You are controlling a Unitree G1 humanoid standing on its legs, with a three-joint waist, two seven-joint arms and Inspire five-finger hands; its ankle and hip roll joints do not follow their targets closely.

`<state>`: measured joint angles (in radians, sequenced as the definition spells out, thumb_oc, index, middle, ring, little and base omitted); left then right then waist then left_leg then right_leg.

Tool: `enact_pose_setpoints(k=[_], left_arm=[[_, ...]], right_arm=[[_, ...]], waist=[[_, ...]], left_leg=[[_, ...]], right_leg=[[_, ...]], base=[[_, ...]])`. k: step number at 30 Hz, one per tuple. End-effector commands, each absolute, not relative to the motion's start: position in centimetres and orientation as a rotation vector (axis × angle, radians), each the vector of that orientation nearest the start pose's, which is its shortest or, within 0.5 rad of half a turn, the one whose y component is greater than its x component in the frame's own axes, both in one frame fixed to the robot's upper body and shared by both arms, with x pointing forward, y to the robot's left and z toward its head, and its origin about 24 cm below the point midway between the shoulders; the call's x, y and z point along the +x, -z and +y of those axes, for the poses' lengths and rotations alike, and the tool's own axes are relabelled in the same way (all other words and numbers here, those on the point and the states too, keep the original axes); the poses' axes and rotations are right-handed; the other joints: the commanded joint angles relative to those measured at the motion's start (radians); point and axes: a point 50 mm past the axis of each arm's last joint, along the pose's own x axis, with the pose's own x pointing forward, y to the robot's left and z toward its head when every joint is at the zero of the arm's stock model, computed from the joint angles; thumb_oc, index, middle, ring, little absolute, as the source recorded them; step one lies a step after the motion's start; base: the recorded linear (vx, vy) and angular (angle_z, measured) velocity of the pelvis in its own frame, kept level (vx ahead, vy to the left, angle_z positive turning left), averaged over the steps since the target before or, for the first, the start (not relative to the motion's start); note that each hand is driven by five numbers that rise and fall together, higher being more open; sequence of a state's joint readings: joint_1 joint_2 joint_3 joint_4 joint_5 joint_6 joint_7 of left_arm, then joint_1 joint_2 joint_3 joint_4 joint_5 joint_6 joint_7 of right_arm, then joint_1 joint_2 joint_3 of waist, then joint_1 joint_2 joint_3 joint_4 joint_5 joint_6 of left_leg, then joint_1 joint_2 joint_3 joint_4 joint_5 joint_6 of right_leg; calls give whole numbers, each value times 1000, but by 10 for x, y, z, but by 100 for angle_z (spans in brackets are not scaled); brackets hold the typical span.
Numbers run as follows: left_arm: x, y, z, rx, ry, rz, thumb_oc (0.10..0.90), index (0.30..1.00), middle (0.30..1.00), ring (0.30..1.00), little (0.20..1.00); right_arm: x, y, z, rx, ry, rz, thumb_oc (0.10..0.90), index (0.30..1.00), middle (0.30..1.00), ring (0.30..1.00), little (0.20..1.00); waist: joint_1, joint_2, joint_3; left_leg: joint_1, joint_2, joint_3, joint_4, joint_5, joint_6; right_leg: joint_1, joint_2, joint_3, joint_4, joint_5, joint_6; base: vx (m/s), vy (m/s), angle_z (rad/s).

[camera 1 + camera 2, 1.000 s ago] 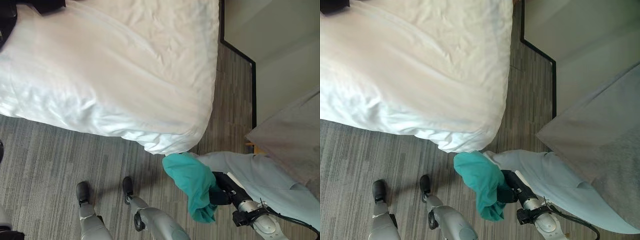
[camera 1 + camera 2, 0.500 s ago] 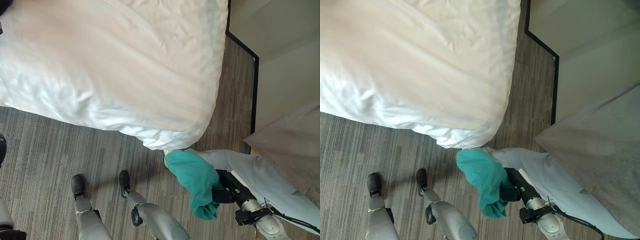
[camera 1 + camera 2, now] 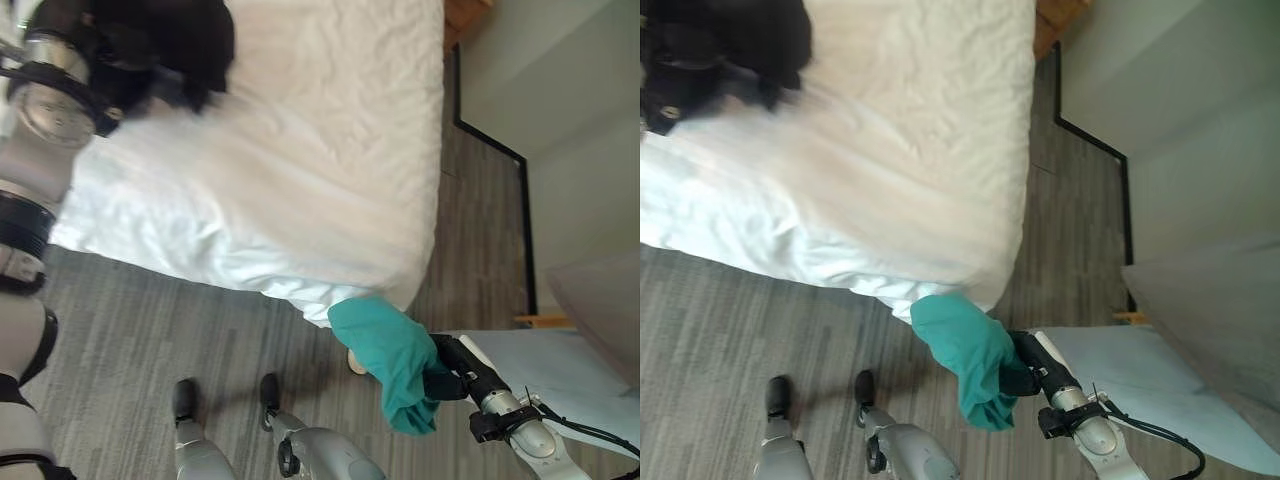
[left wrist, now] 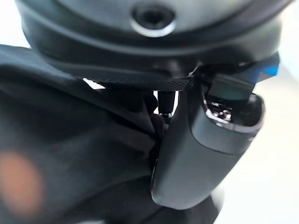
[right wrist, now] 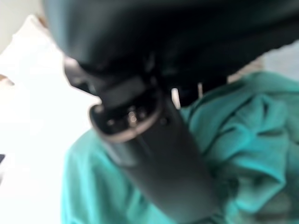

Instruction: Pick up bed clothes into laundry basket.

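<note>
A teal cloth (image 3: 388, 352) hangs bunched just off the corner of the white bed (image 3: 300, 150), above the floor. My right hand (image 3: 452, 373) is shut on the cloth's side, and the right wrist view shows the teal cloth (image 5: 252, 135) folded round that hand (image 5: 154, 144). A black garment (image 3: 195, 45) lies at the far left of the bed. My left hand (image 3: 105, 52) is on it; the thumb (image 4: 205, 149) rests against the black garment (image 4: 56, 154).
A person's pale blue trouser leg shows over the grey plank floor (image 3: 120, 330) behind my right arm. A grey fabric surface (image 3: 605, 300) rises at the right. A wall with black skirting (image 3: 490, 140) runs along the bed's far side.
The camera has shifted. My left arm has come up at the top left onto the black garment. My right hand still holds the teal cloth by the bed's corner.
</note>
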<state>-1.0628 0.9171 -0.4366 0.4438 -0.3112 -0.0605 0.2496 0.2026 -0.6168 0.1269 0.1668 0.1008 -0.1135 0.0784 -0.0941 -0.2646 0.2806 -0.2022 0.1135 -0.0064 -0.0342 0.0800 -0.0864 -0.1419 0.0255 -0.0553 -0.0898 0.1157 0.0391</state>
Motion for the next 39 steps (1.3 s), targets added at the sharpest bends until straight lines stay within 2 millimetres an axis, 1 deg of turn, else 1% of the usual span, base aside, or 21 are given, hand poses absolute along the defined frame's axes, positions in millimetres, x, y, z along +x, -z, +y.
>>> enact_pose_setpoints(k=[1,2,3,5,8,11,13,14,17,19,22,25,28,29,30,31,32,35,36,37,39], left_arm=[[331,-299,211,197,-100,-855,400,300,300,300,300],[329,-295,212,190,-107,-847,400,300,300,300,300],[319,-272,214,165,-88,-819,400,300,300,300,300],[310,-242,211,166,-43,-752,400,300,300,300,300],[287,-200,234,86,-84,-631,400,300,300,300,300],[255,-164,247,3,-133,-537,400,300,300,300,300],[236,-149,249,-65,-150,-504,400,300,300,300,300],[228,-143,249,-97,-152,-487,400,300,300,300,300],[214,-138,249,-137,-151,-472,400,300,300,300,300],[214,-135,245,-160,-130,-461,400,300,300,300,300],[218,-135,240,-149,-110,-453,400,300,300,300,300],[220,-144,238,-135,-120,-499,400,300,300,300,300],[215,-160,252,-109,-204,-589,400,300,300,300,300],[215,-160,252,-108,-204,-589,400,300,300,300,300],[204,-175,266,-73,-286,-680,400,300,300,300,300],[196,-183,271,-61,-317,-725,400,300,300,300,300],[189,-189,275,-48,-345,-762,400,300,300,300,300],[179,-197,280,46,-391,-793,400,300,300,300,300],[176,-199,280,39,-395,-809,400,300,300,300,300],[173,-200,284,42,-419,-812,400,300,300,300,300],[168,-197,291,87,-476,-792,400,300,300,300,300]], right_arm=[[201,-29,-297,-517,92,186,400,300,300,300,300],[200,-29,-298,-528,88,191,400,300,300,300,300],[204,-40,-300,-496,130,133,400,300,300,300,300],[211,-50,-301,-485,164,86,400,300,300,300,300],[227,-77,-300,-431,218,-52,400,300,300,300,300],[235,-102,-287,-330,225,-203,400,300,300,300,300],[236,-111,-279,-235,223,-278,400,300,300,300,300],[234,-110,-275,-158,216,-299,400,300,300,300,300],[231,-112,-257,-2,170,-353,400,300,300,300,300],[232,-110,-247,65,139,-359,400,300,300,300,300],[236,-107,-236,82,107,-345,400,300,300,300,300],[241,-106,-229,76,90,-329,400,300,300,300,300],[241,-109,-232,72,114,-344,400,300,300,300,300],[241,-109,-232,72,113,-344,400,300,300,300,300],[239,-114,-238,70,149,-370,400,300,300,300,300],[235,-118,-243,68,167,-391,400,300,300,300,300],[233,-122,-247,66,186,-410,400,300,300,300,300],[230,-132,-251,49,201,-454,400,300,300,300,300],[228,-137,-254,43,210,-475,400,300,300,300,300],[227,-142,-257,41,226,-500,400,300,300,300,300],[227,-143,-261,41,248,-504,400,300,300,300,300]], waist=[[72,54,-119],[65,64,-123],[85,82,-128],[104,111,-142],[138,153,-168],[165,180,-188],[182,191,-204],[189,194,-212],[202,200,-233],[209,205,-240],[215,210,-247],[227,211,-254],[238,213,-264],[238,213,-264],[251,216,-267],[252,221,-269],[252,219,-274],[259,221,-274],[260,221,-272],[261,222,-269],[269,221,-262]], left_leg=[[2,-44,-73,-51,31,28],[5,-44,-75,-51,31,28],[9,-51,-83,-50,31,29],[24,-62,-86,-52,29,32],[44,-76,-91,-52,30,37],[64,-86,-95,-53,41,42],[75,-94,-100,-53,37,45],[80,-98,-103,-52,35,47],[95,-106,-112,-51,23,50],[102,-109,-115,-50,22,51],[107,-115,-123,-49,24,53],[114,-120,-126,-49,24,55],[122,-128,-135,-49,24,54],[122,-129,-136,-49,24,54],[119,-135,-143,-48,24,51],[114,-137,-150,-47,32,52],[116,-139,-155,-47,21,50],[116,-140,-156,-47,21,50],[116,-140,-157,-48,22,50],[115,-140,-158,-48,23,49],[110,-140,-163,-48,29,47]], right_leg=[[74,-77,-40,103,-168,73],[79,-76,-42,101,-168,73],[89,-79,-51,103,-173,69],[112,-84,-59,96,-178,64],[142,-86,-64,96,-186,58],[173,-92,-77,89,-184,52],[192,-96,-87,84,-187,49],[200,-97,-92,80,-188,49],[222,-100,-100,80,-206,45],[232,-102,-106,84,-213,43],[239,-104,-112,89,-218,43],[250,-108,-118,90,-221,43],[265,-114,-129,89,-226,41],[266,-114,-129,89,-226,41],[273,-119,-142,88,-229,41],[271,-119,-149,86,-223,41],[275,-120,-153,87,-235,41],[276,-119,-153,90,-237,36],[276,-118,-154,89,-238,35],[274,-117,-155,90,-237,34],[273,-115,-159,88,-235,31]], base=[[-38,-8,34],[-61,-10,31],[-25,20,31],[-17,16,17],[8,1,13],[0,-3,9],[13,-2,7],[34,-14,6],[59,-21,28],[10,3,29],[-6,-3,17],[-3,-5,5],[9,0,3],[6,2,14],[-25,20,19],[13,9,19],[15,6,13],[22,-7,13],[0,1,13],[-22,6,10],[-36,-2,6]])
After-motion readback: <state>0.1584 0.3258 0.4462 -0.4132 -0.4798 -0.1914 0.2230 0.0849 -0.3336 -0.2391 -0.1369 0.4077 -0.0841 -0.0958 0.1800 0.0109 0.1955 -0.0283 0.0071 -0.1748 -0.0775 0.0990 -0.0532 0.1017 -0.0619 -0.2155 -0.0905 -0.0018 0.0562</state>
